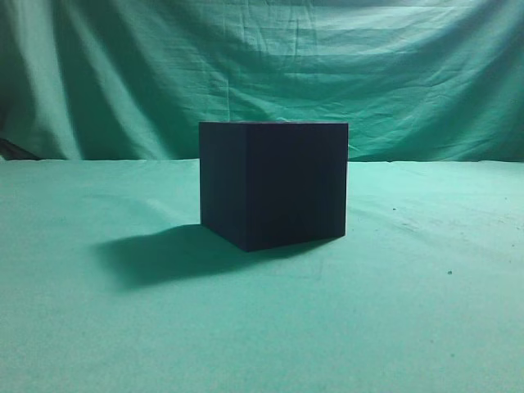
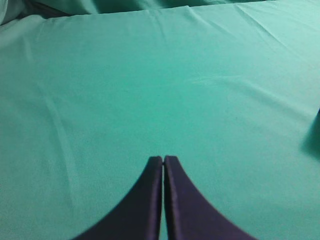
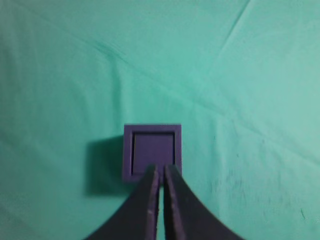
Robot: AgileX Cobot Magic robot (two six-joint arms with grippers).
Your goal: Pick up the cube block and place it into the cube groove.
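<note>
— Green cloth (image 1: 409, 311) all round, and in the exterior view only the large dark box (image 1: 274, 184) stands on it, one vertical edge turned toward the camera. Where is the cube block?

— I can't find it there. Nothing lies beside the box, before it or behind it, and no arm reaches into that view. The box's top is not visible from that height.

— And the left wrist view?

— The left gripper (image 2: 163, 159) hangs over bare cloth, its jaws pressed together with nothing between them. A dark sliver (image 2: 316, 135) at the right edge may be the box or its shadow; I can't tell which. So the box sits well off to that gripper's right.

— Right wrist view, then.

— This one looks straight down on the box. The cube groove (image 3: 152, 147) shows as a purplish square inside a paler rim. The right gripper (image 3: 161, 167) is above the box's near rim, fingers closed on each other and holding nothing.

— Is the block in the groove?

— Hard to say. The inner square could be the recess floor or the block's top face seated in it.

— Which arm is nearer?

— The right, clearly: it is poised directly over the box, pointing downward. A cube has no long axis to align to.
</note>
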